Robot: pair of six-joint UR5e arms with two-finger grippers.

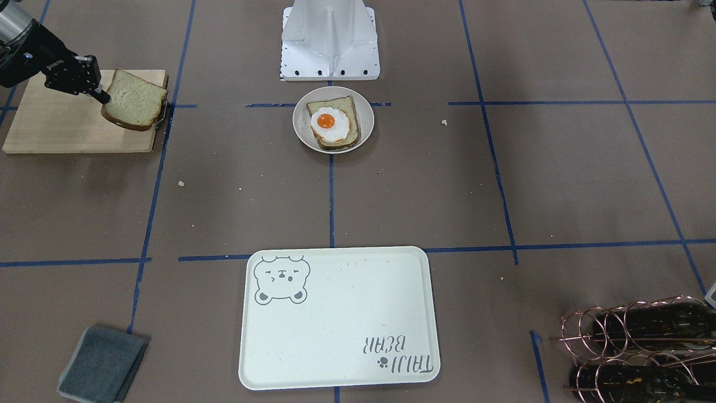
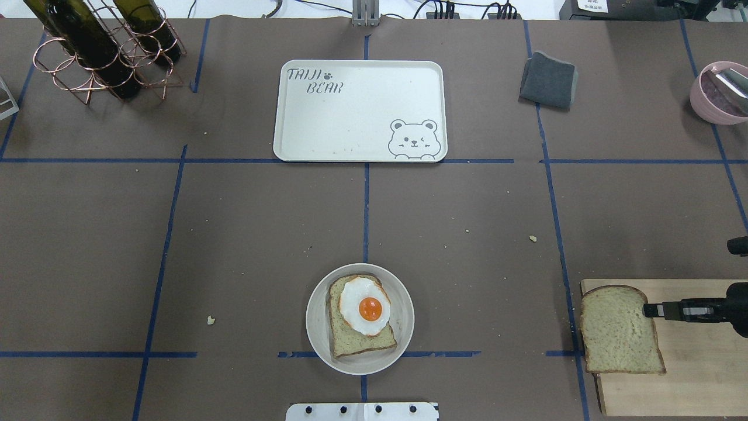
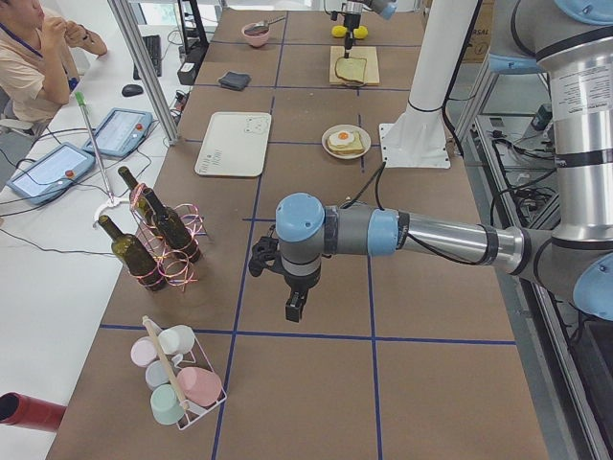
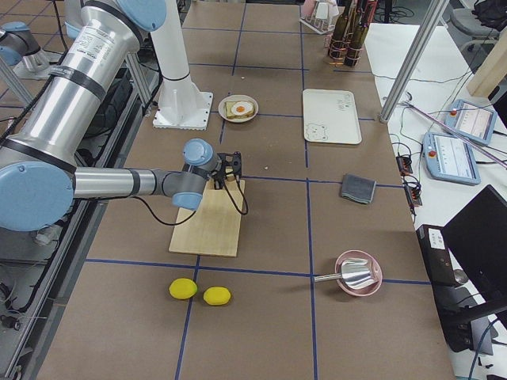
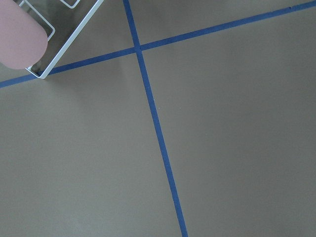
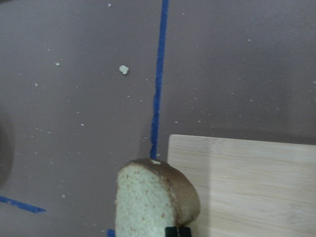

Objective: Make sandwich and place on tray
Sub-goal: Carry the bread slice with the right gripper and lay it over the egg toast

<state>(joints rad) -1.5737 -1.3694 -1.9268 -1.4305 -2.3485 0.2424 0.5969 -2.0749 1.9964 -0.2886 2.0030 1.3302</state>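
Observation:
My right gripper (image 1: 104,95) is shut on the edge of a speckled tan bread slice (image 1: 134,101) and holds it lifted and tilted over the wooden cutting board's (image 1: 61,123) inner end. The slice also shows in the overhead view (image 2: 619,330) and the right wrist view (image 6: 148,202). A second bread slice (image 1: 342,141) topped with a fried egg (image 1: 329,124) lies on a round white plate (image 1: 364,112) near the robot base. The cream bear tray (image 1: 335,319) lies bare across the table. My left gripper (image 3: 292,307) hangs over bare table far to the left; I cannot tell whether it is open or shut.
A folded grey cloth (image 2: 548,79) lies right of the tray. A copper wine rack with bottles (image 2: 99,47) stands at the far left. A pink bowl (image 2: 716,90) sits at the far right. A rack of cups (image 3: 177,383) and two lemons (image 4: 198,291) lie at the table's ends.

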